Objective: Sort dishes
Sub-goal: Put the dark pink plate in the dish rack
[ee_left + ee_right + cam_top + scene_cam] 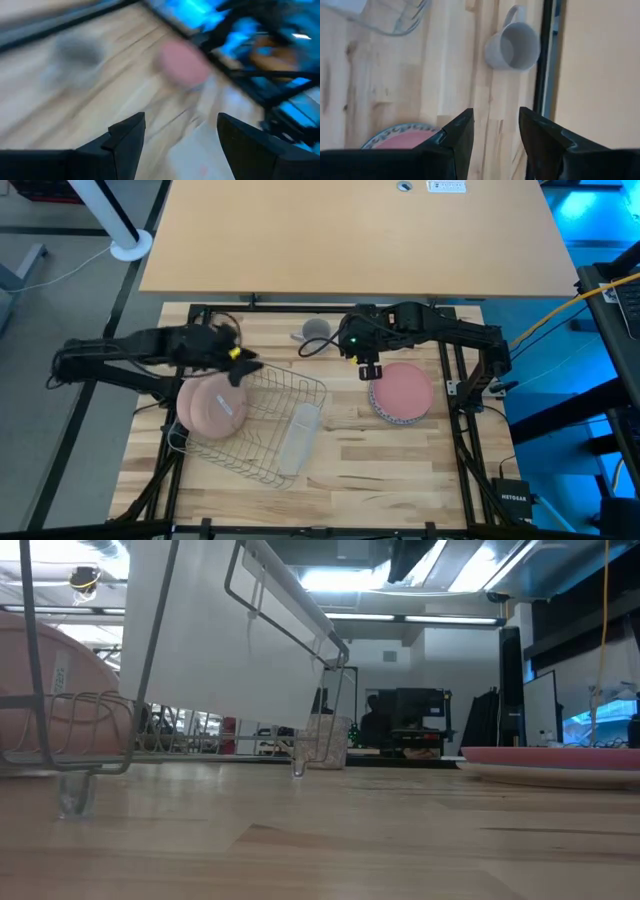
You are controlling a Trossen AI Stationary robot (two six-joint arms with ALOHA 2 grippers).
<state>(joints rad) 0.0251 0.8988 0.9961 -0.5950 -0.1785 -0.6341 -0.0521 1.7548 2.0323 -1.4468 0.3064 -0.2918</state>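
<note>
Hovering over rear-left corner of wire rack [262, 422], left gripper [243, 367]; fingers [125, 137] apart, nothing btwn them. Left wrist view blurred, pink plate [183, 65] just made out beyond fingers.

Standing on edge in rack's left end, two pink plates [212, 405], one against the other; label seen on front one. Same plates at far left in low view [55, 690], behind rack wires.

Lying flat on bench [350, 470] right of rack, well apart from it: pink plate atop patterned plate [378, 413], blue-green rim showing around lower edge.

Poised just beside that stack's rear-left edge, right gripper [369, 370]; fingers [457, 132] apart, empty. Grey mug [314, 331] upright near bench's rear edge, btwn both arms.
</note>
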